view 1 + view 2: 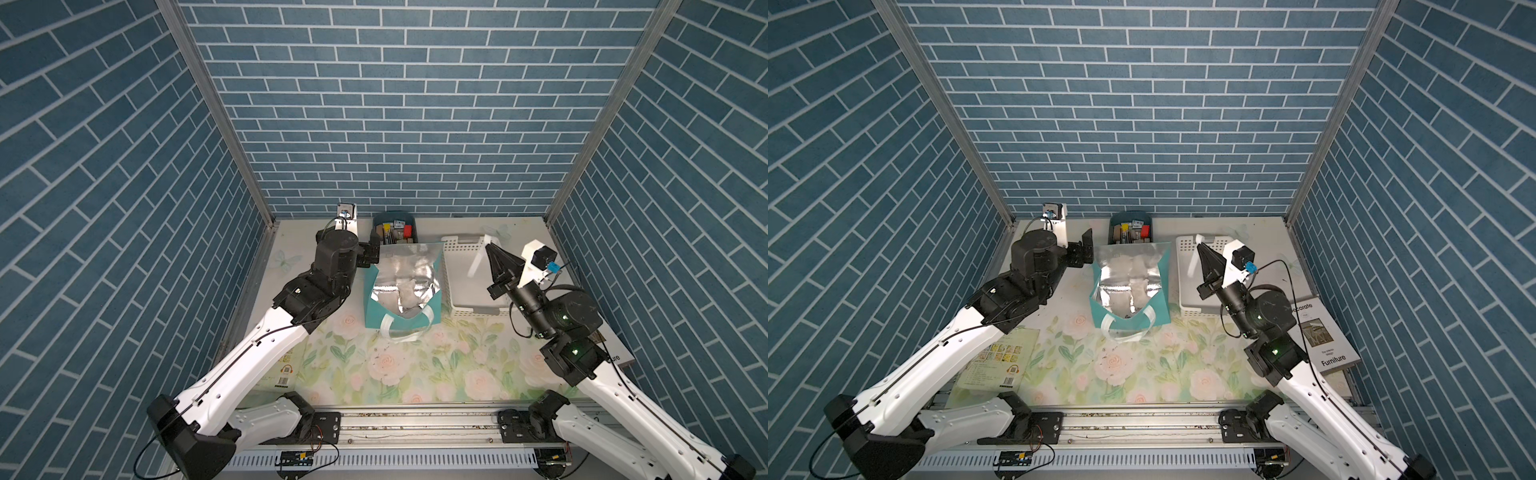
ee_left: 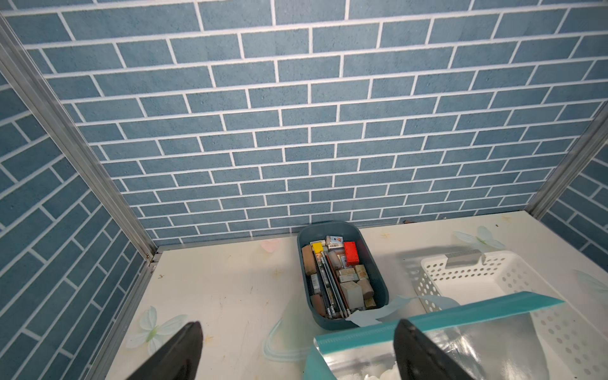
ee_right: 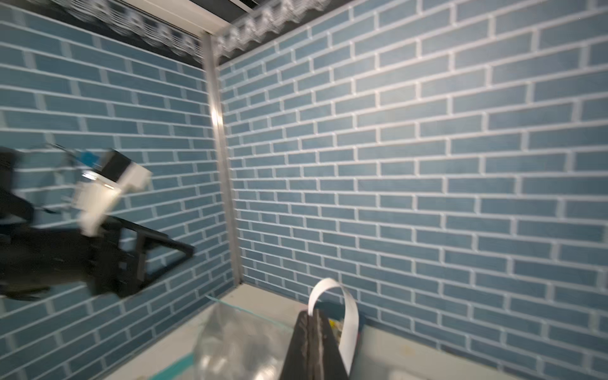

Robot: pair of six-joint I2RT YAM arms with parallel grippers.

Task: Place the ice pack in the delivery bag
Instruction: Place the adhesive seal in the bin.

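My left gripper hangs spread wide at the far left corner of the delivery bag. My right gripper is clenched, seemingly pinching a loose white strip above the white basket. The ice pack lies inside the bag, on the foil.

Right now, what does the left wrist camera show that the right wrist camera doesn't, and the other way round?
Left wrist only, plainly: the small items inside the dark blue bin, and the white perforated basket. Right wrist only: the right gripper shut on a loose white strip, which loops above it. Both: the delivery bag with its foil lining, the open left gripper, and the blue brick wall.
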